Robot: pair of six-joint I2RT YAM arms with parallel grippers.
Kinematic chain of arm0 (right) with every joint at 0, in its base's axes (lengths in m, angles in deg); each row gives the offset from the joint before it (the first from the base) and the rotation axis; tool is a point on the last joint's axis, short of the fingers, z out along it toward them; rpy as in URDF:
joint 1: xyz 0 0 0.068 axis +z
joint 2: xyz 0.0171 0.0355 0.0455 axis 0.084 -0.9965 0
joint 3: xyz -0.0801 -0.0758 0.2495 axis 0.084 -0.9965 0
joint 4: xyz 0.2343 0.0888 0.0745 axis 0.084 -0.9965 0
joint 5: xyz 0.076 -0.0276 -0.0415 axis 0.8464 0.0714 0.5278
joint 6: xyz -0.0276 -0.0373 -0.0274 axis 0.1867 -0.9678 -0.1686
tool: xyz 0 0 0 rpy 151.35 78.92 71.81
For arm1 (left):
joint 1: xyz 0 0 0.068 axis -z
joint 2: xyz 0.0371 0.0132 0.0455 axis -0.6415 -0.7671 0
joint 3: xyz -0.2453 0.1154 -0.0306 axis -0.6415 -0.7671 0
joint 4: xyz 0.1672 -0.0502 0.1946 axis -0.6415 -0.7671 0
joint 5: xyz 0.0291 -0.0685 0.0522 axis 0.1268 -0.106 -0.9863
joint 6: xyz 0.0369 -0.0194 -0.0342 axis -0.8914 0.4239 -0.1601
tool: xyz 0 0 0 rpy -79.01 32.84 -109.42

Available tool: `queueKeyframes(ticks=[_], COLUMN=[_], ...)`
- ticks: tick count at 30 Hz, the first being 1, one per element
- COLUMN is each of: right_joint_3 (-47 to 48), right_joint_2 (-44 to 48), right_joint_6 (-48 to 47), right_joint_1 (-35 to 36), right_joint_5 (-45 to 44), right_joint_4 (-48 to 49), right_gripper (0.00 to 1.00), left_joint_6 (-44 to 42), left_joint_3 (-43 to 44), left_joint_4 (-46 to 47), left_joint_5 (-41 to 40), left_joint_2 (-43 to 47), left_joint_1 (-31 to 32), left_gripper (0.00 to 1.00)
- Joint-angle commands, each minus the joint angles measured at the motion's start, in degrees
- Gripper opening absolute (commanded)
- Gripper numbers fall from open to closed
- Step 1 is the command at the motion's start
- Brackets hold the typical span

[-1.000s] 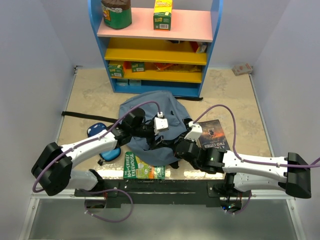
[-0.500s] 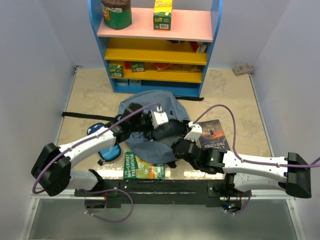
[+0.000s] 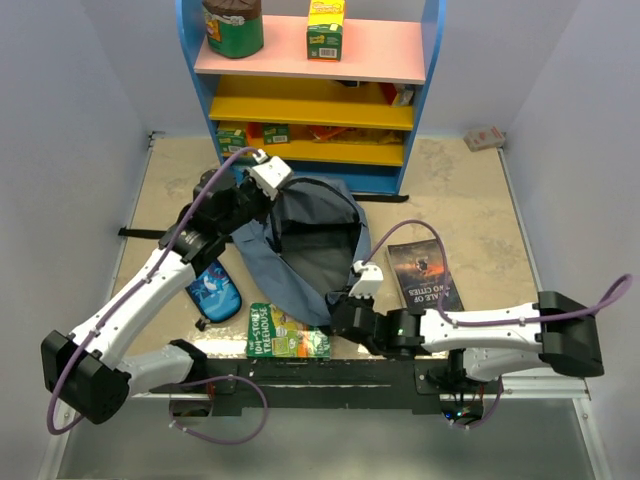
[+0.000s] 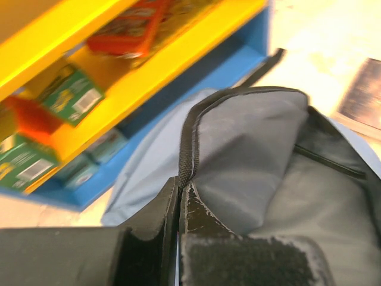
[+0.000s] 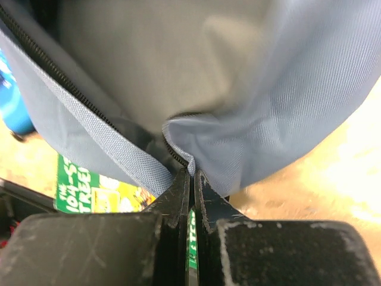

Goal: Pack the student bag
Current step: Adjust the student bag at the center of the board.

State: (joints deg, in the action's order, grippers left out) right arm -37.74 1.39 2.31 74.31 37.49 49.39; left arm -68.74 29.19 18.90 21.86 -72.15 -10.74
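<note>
Change: left gripper point(image 4: 180, 186) now pinches the far rim of the student bag point(image 3: 300, 245), lifted toward the shelf unit point(image 3: 310, 178). A second ago its jaws stood wide over a slumped bag.
Right gripper point(image 5: 191, 174): clamped on the near zipper edge.
Meaning: we judge the mouth is stretched open for loading.
Bag position: mid-table, before the shelf unit.
Bag contents: only grey lining shows.
Outside: green book point(image 3: 288, 345), dark book point(image 3: 425, 277), pencil case point(image 3: 212, 291).
</note>
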Motion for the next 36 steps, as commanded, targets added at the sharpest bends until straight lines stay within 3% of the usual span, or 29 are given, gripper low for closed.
queueKeyframes(ticks=[1,4,7,8,10,11,13,18,21,30,36], right_joint_3=[0.3,1.1,5.9,9.5,12.8,16.1,19.1,23.4,23.8,19.8,22.9], right_joint_2=[-4.0,-4.0,-1.6,0.4,2.4,3.1,4.0,1.8,0.1,-8.8,-21.2], right_joint_6=[5.9,7.2,8.3,8.4,8.2,7.8,8.6,4.6,1.3,-23.6,-30.3], right_joint_1=[4.0,4.5,4.5,4.5,4.2,4.0,1.3,-11.8,-16.2,-35.1,-37.2], right_joint_5=[-1.7,-2.3,-5.8,-6.9,-10.9,-11.9,-12.8,-9.7,-10.8,-2.7,-1.9], right_joint_4=[-6.9,-9.4,-18.5,-21.2,-28.4,-30.7,-39.1,-51.5,-53.2,-29.1,-23.9], right_gripper=[0.0,0.0,0.4,0.62,0.76,0.91,0.99,0.99,0.99,0.98,0.93], left_joint_6=[0.7,-1.6,-5.1,-4.6,-4.9,-4.9,-5.3,-7.1,-7.4,-6.7,-6.3], left_joint_3=[4.0,3.4,1.6,0.7,-1.7,-2.4,-3.6,-5.2,-6.2,-8.2,-9.3], left_joint_4=[12.2,10.3,3.9,3.5,3.1,3.5,3.1,3.5,3.7,3.9,4.2], left_joint_5=[-8.1,-2.4,8.7,9.3,9.9,9.6,8.9,5.9,6.3,10.7,11.3], left_joint_2=[3.8,4.9,6.6,7.1,8.8,9.3,10.6,13.1,14.1,15.1,15.8], left_joint_1=[-4.6,-4.6,-4.6,-4.6,-4.6,-4.6,-4.6,-4.6,-4.6,-3.9,-3.8], left_gripper=[0.0,0.0,0.0,0.0,0.0,0.0,0.0,0.0,0.0,0.0,0.0])
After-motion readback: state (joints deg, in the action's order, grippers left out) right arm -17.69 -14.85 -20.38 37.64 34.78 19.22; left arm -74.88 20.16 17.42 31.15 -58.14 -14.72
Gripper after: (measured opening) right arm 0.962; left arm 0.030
